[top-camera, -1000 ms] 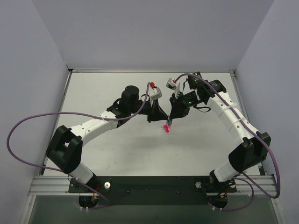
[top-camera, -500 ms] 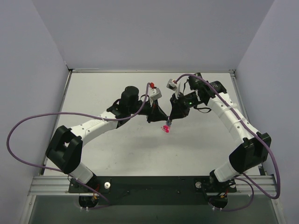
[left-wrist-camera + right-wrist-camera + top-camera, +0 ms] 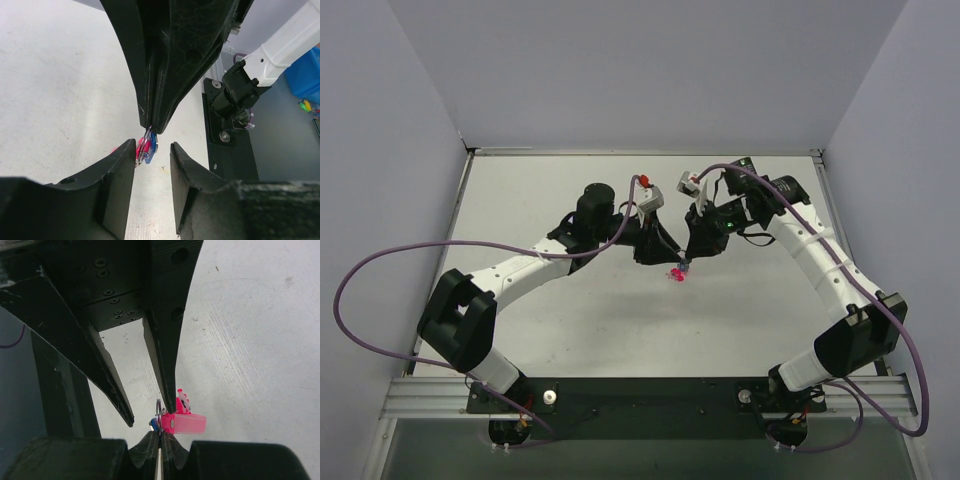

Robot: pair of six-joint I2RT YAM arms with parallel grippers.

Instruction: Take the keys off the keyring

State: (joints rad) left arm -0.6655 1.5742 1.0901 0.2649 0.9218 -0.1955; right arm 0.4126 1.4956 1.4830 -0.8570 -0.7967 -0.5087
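Observation:
My right gripper (image 3: pixel 161 436) is shut on the keyring (image 3: pixel 158 412), a thin silvery loop held above the table. The keys hang from it: a bright pink head (image 3: pixel 189 423) and a blue head (image 3: pixel 154 424), with more pink behind. My left gripper (image 3: pixel 152 145) is open, and the bunch of keys (image 3: pixel 146 149) sits between its fingertips, close to the left finger (image 3: pixel 117 170). In the right wrist view one left finger (image 3: pixel 165 365) touches the pink key. In the top view both grippers meet at mid-table, left (image 3: pixel 665 255) and right (image 3: pixel 686 262), over the pink keys (image 3: pixel 674 274).
The white table (image 3: pixel 570 320) is walled by grey panels at the back and both sides. Purple cables (image 3: pixel 380 270) loop from both arms. The black base rail (image 3: pixel 640 395) runs along the near edge.
The right arm has shifted slightly outward at the elbow and both wrists have moved a little. The keys stay at the same spot between the grippers.

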